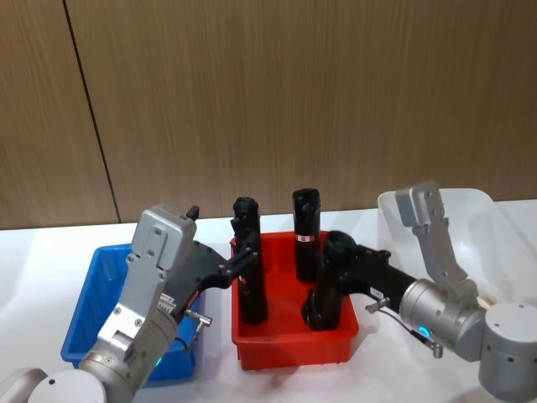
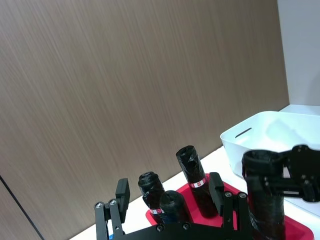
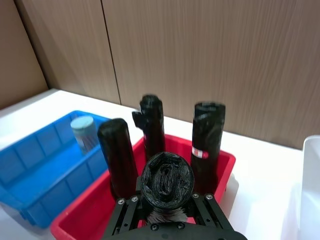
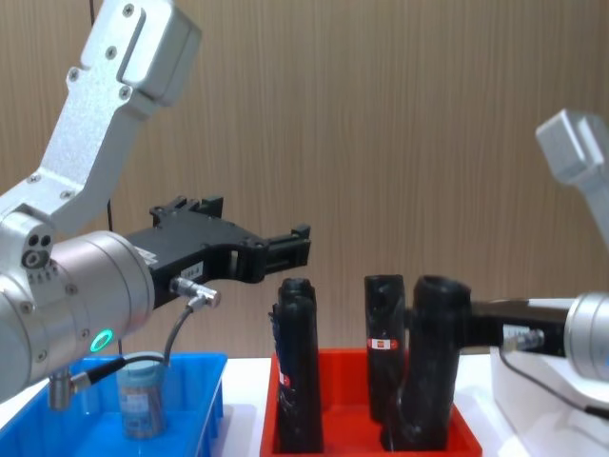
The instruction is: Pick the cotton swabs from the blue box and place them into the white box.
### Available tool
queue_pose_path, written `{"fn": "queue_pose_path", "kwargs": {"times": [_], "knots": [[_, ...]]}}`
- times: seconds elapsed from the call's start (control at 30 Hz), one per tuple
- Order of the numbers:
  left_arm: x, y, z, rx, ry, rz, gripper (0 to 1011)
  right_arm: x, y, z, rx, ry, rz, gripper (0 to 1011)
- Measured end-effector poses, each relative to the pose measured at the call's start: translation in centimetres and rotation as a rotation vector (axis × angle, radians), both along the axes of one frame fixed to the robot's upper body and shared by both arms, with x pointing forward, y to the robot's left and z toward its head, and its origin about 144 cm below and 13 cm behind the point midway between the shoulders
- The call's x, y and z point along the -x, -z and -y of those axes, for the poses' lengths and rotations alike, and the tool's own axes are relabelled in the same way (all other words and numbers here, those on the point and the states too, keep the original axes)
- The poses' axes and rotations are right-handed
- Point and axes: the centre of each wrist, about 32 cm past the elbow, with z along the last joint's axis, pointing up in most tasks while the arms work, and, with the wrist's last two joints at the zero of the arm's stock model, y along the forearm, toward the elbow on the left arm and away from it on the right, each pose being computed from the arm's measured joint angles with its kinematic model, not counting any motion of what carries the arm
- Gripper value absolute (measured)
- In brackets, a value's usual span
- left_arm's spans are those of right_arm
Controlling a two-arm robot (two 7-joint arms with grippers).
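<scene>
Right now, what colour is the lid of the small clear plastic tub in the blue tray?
Dull grey-blue lid, best seen in the right wrist view.

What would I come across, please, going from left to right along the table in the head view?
Blue box → red tray of black cylinders → white box.

Bright blue box (image 1: pixel 88 311) at lower left; red tray (image 1: pixel 294 348) at centre, holding black cylinders (image 1: pixel 306 233), one banded red and white. Clear swab tub (image 3: pixel 84 133), grey-blue lid. White box (image 2: pixel 270 132) at right. Brown woodgrain wall (image 1: pixel 268 92); white table (image 1: pixel 42 277).
</scene>
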Motion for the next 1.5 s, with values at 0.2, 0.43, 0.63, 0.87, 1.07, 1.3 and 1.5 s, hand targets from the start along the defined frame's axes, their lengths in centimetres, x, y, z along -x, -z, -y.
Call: {"fn": "queue_pose_path", "kwargs": {"times": [0.2, 0.43, 0.63, 0.87, 1.07, 1.3, 1.5], "knots": [[0.0, 0.0, 0.0, 0.000, 0.000, 0.000, 1004, 0.4, -1.6, 0.1, -0.015, 0.007, 0.058, 378], [0.0, 0.0, 0.0, 0.000, 0.000, 0.000, 1004, 0.6, -3.6, 0.6, -0.020, 0.036, 0.138, 352], [0.0, 0.0, 0.0, 0.000, 0.000, 0.000, 1004, 0.7, -5.5, 1.7, -0.010, 0.088, 0.208, 352], [0.0, 0.0, 0.0, 0.000, 0.000, 0.000, 1004, 0.5, -7.3, 3.6, 0.032, 0.160, 0.271, 352], [0.0, 0.0, 0.0, 0.000, 0.000, 0.000, 1004, 0.2, -8.0, 4.9, 0.067, 0.207, 0.295, 352], [0.0, 0.0, 0.0, 0.000, 0.000, 0.000, 1004, -0.5, -8.0, 6.2, 0.108, 0.251, 0.289, 352], [0.0, 0.0, 0.0, 0.000, 0.000, 0.000, 1004, -1.2, -7.3, 7.1, 0.142, 0.275, 0.259, 352]]}}
